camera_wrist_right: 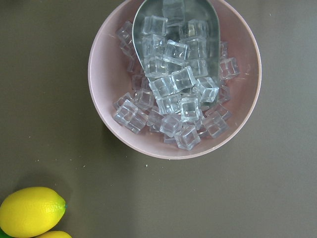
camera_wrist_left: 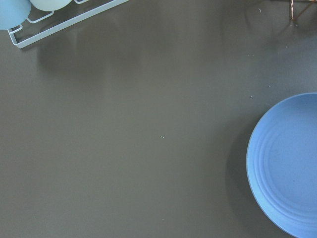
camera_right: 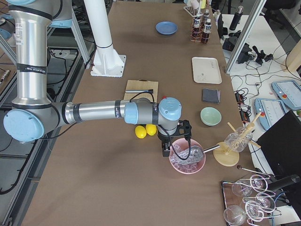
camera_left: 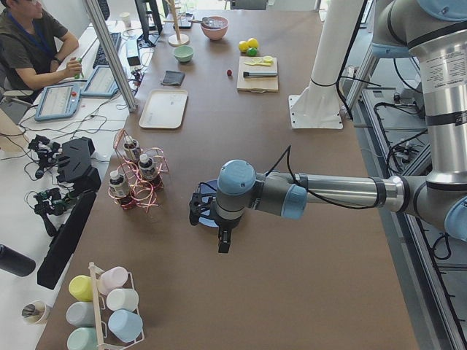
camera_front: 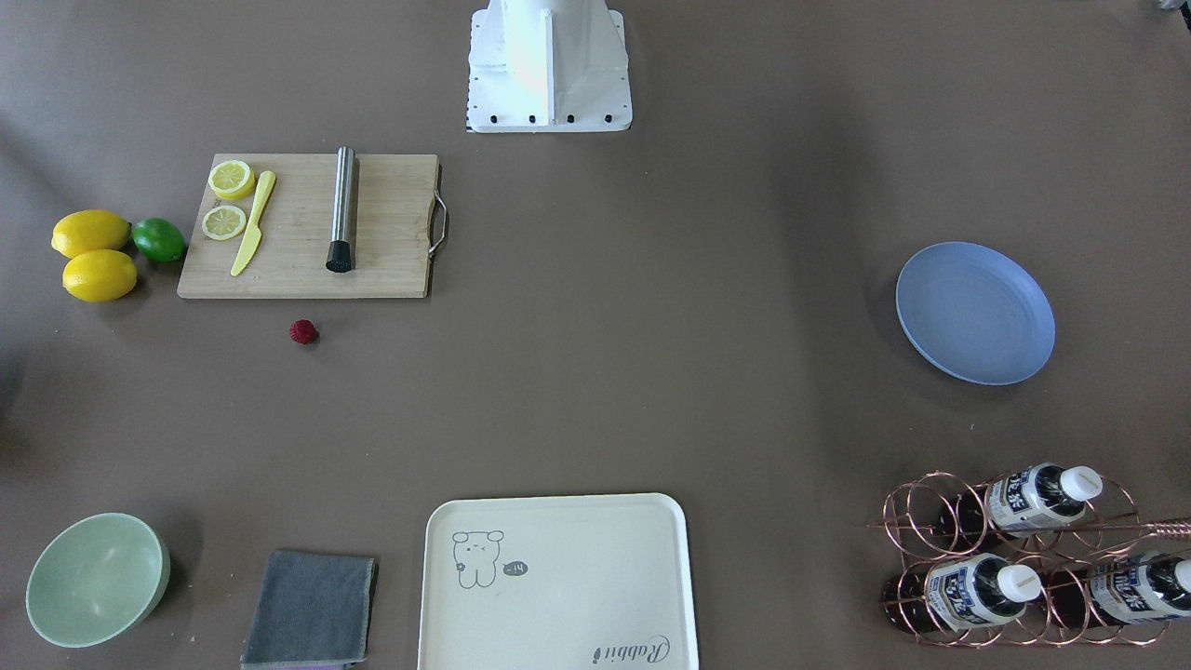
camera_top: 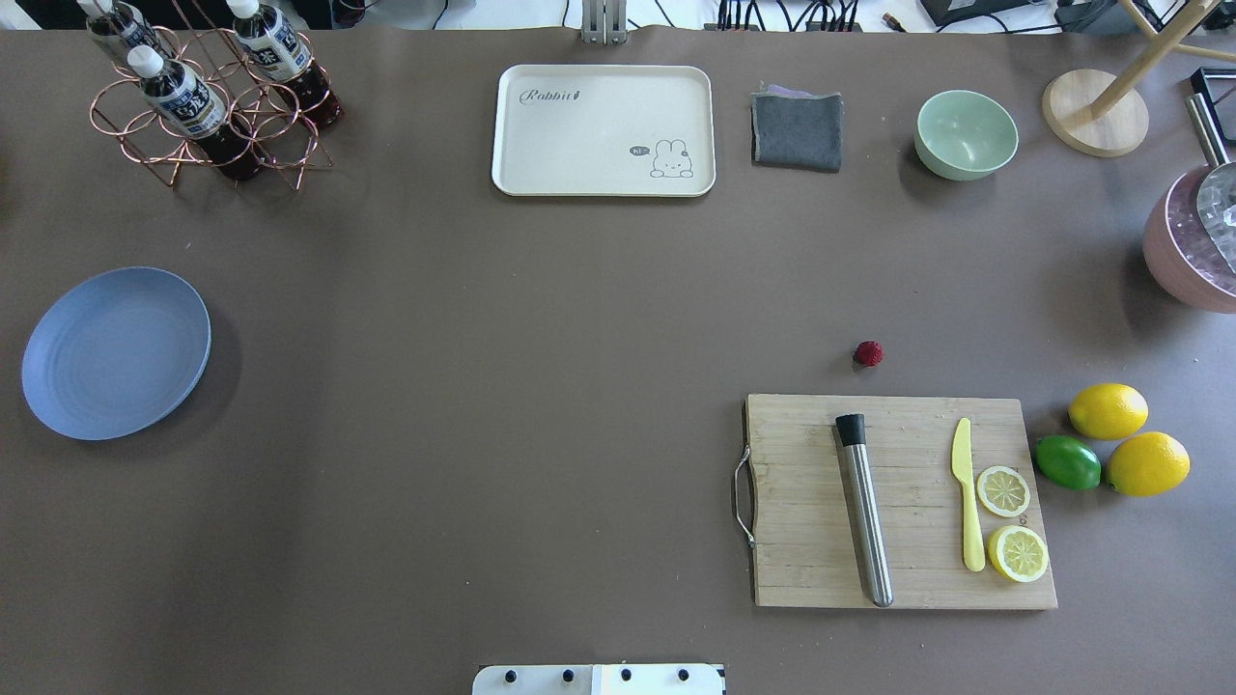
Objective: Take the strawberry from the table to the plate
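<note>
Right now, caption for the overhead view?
Strawberry lies on the table just beyond the cutting board; empty blue plate sits far left.

In the overhead view a wide band of bare table (camera_top: 502, 338) runs across the middle, from the strawberry (camera_top: 868, 353) at right to the plate (camera_top: 116, 352) at far left. The cutting board (camera_top: 801, 521) lies close below the strawberry; the bottle rack (camera_top: 246, 106) stands above the plate, the tray (camera_top: 579, 145) at top centre.
</note>
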